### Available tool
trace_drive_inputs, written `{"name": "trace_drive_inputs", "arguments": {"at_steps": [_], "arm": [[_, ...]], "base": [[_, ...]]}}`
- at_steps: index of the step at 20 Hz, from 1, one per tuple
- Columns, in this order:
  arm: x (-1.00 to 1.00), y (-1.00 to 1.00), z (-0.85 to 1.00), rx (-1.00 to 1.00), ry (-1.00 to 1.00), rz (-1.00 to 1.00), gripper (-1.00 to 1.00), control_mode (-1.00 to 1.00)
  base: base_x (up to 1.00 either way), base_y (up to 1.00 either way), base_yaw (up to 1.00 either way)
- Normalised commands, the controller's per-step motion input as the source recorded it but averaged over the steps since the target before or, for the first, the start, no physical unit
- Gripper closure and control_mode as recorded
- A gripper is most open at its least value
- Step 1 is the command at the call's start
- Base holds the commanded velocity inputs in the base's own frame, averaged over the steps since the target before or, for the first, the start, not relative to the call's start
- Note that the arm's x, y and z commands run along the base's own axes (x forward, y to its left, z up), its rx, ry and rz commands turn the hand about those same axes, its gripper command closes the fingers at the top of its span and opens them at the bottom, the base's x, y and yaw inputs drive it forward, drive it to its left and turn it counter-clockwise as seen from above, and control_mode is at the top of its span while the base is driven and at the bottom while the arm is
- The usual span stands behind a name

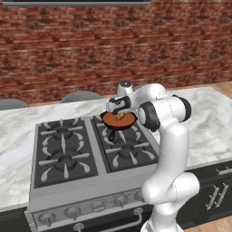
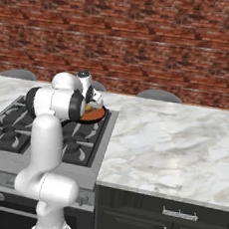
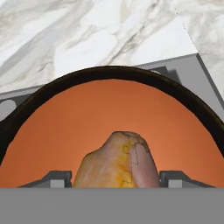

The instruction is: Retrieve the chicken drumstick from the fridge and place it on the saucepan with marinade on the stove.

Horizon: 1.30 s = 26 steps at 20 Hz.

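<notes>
The claw [image 3: 116, 177] is hanging just over the pan [image 3: 52, 131], its jaws bracketing the drumstick [image 3: 116, 164]; whether pinching it, I cannot tell.

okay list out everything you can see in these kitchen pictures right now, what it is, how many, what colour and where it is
chicken drumstick: one, golden-brown, in the pan's sauce, between the claw's fingertips
saucepan with marinade: one, black with orange-brown sauce, on the stove's back right burner
stove: one, grey steel with four black grates and front knobs, set into the counter
counter: one, white-grey marble, around the stove
cabinets: dark, with silver handles, under the counter
chair backs: several, grey, beyond the counter
wall: one, red brick, at the back
arm: one, white with dark joints, reaching over the stove
claw: one, dark-tipped, low over the pan, jaws wide astride the drumstick
</notes>
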Motion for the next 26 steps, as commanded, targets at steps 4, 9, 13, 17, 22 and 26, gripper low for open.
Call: {"name": "trace_drive_inputs", "arguments": {"at_steps": [4, 9, 13, 17, 22, 26], "arm": [[0.0, 0.0, 0.0, 0.0, 0.0, 0.0, -1.0, -1.0], [0.0, 0.0, 0.0, 0.0, 0.0, 0.0, -1.0, -1.0], [0.0, 0.0, 0.0, 0.0, 0.0, 0.0, -1.0, -1.0], [-0.26, 0.0, 0.11, 0.0, 0.0, 0.0, -1.0, -1.0], [-1.0, -0.06, 0.34, 0.01, -0.13, 0.0, -1.0, -1.0], [-1.0, -0.12, 0.94, 0.07, -0.23, 0.0, -1.0, -1.0]], "base": [[0.0, 0.0, 0.0], [0.0, 0.0, 0.0], [0.0, 0.0, 0.0], [0.0, 0.0, 0.0], [0.0, 0.0, 0.0], [0.0, 0.0, 0.0]]}}
